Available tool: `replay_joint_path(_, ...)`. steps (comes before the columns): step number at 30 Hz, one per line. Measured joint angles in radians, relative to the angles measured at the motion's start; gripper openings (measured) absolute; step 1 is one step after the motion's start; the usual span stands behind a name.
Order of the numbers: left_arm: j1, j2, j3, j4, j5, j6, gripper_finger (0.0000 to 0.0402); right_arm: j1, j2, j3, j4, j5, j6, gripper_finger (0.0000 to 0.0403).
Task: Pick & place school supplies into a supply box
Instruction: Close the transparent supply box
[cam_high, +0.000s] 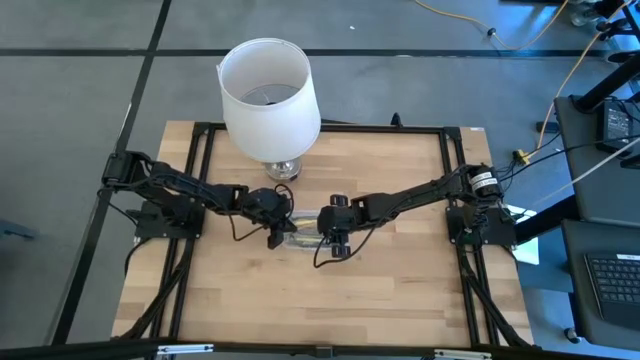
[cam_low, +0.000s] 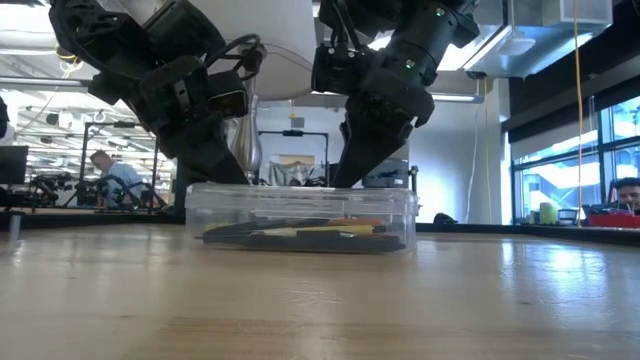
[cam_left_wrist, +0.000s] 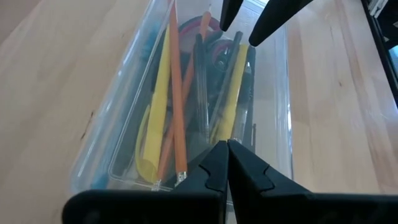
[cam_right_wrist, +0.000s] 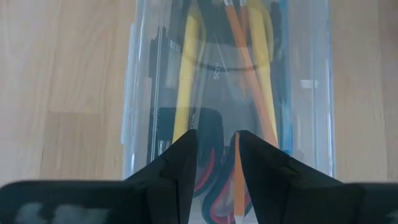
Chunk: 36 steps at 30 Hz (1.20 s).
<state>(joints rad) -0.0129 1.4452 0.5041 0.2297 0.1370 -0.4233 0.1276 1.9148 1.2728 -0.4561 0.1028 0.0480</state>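
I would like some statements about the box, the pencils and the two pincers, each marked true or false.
1. The clear supply box stands on the wooden table. True.
2. The left pincer is wide open. False: its fingers are pressed together, holding nothing.
3. Yellow and orange pencils lie inside the box. True.
4. The right pincer is shut tight. False: a gap shows between its fingers.
5. The white lampshade lies on its side inside the box. False: it stands upright on the table behind the box.

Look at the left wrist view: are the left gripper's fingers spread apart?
No, the left gripper has its fingers pressed together above the supply box.
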Motion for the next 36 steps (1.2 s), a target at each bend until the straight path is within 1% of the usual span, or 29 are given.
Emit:
replay_joint_path(5, 0.001, 0.0, 0.0, 0.001, 0.0, 0.001, 0.0003, 0.0, 0.0, 0.0, -0.003, 0.0, 0.003, 0.0126)
replay_joint_path(8, 0.001, -0.026, -0.002, 0.003, 0.004, 0.021, 0.0002, 0.0, 0.001, -0.001, -0.004, 0.0, 0.003, 0.0126)
replay_joint_path(11, -0.004, -0.062, -0.006, 0.019, 0.021, 0.075, 0.0001, 0.0, 0.001, -0.001, -0.006, 0.0, 0.009, 0.0126)
replay_joint_path(15, -0.036, -0.087, -0.003, 0.04, -0.001, 0.189, 0.0003, 0.0, 0.001, -0.002, -0.012, 0.0, 0.022, 0.0126)
replay_joint_path(17, -0.063, -0.079, -0.004, 0.057, -0.037, 0.221, 0.0002, 0.0, 0.001, -0.002, -0.012, 0.0, 0.023, 0.0126)
replay_joint_path(20, -0.112, -0.058, -0.003, 0.085, -0.137, 0.247, 0.0001, 0.0, 0.001, -0.002, -0.012, 0.0, 0.023, 0.0126)
replay_joint_path(24, -0.199, -0.03, -0.003, 0.163, -0.246, 0.341, 0.0001, 0.0, 0.001, -0.002, -0.012, 0.0, 0.023, 0.0126)
replay_joint_path(28, -0.261, -0.002, 0.039, 0.155, -0.346, 0.359, 0.0001, 0.0, 0.001, -0.002, -0.012, 0.0, 0.027, 0.0126)
replay_joint_path(31, -0.289, 0.049, 0.095, 0.124, -0.367, 0.368, 0.0001, 0.0, 0.001, -0.002, -0.013, 0.0, 0.028, 0.0126)
replay_joint_path(36, -0.323, 0.182, 0.188, 0.095, -0.424, 0.424, 0.0002, 0.0, 0.001, -0.002, -0.013, -0.001, 0.029, 0.0126)
